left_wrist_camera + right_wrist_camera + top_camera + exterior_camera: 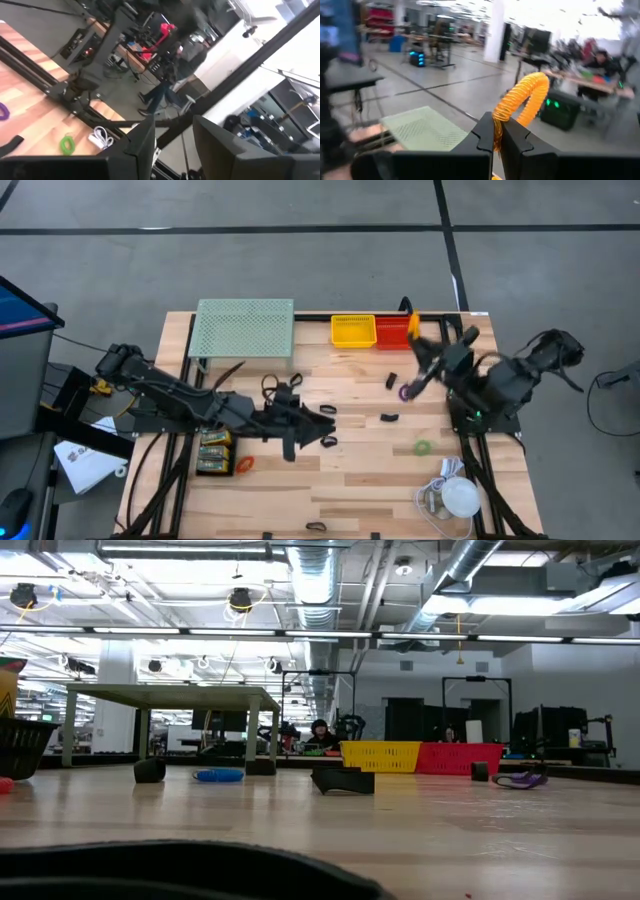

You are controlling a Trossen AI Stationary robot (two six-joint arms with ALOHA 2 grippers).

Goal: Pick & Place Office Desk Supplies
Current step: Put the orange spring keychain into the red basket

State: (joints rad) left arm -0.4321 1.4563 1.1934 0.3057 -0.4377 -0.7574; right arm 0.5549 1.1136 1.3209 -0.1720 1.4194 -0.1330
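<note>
High view: right gripper (409, 313) is raised over the red bin (396, 331), fingers closed on an orange ring (522, 97). Left gripper (297, 442) hangs mid-tabletop, fingers parted, empty. Black clips (389, 418), a purple ring (408, 392) and a green ring (423, 447) lie loose on the tabletop (370, 480).
</note>
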